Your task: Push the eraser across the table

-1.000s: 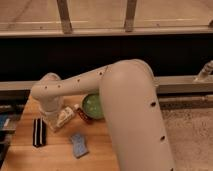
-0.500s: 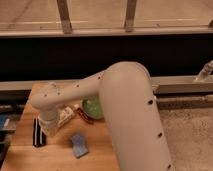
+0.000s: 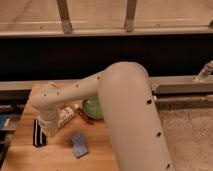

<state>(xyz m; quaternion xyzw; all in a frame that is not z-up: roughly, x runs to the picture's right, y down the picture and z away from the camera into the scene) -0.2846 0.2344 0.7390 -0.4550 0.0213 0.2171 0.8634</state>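
Observation:
The eraser (image 3: 38, 133) is a small black striped block lying lengthwise near the left edge of the wooden table (image 3: 55, 159). My gripper (image 3: 49, 132) hangs from the white arm's wrist, low over the table and right beside the eraser's right side. I cannot tell whether it touches the eraser. The arm hides little of the gripper.
A white printed carton (image 3: 65, 116) lies just right of the gripper. A blue-grey pad (image 3: 79, 145) lies in front of it. A green bowl (image 3: 92, 108) sits behind, partly hidden by my arm. The table's left edge is close to the eraser.
My arm's wrist and gripper have swung left and down, from next to the carton to right beside the eraser. The eraser, carton and pad have not visibly moved.

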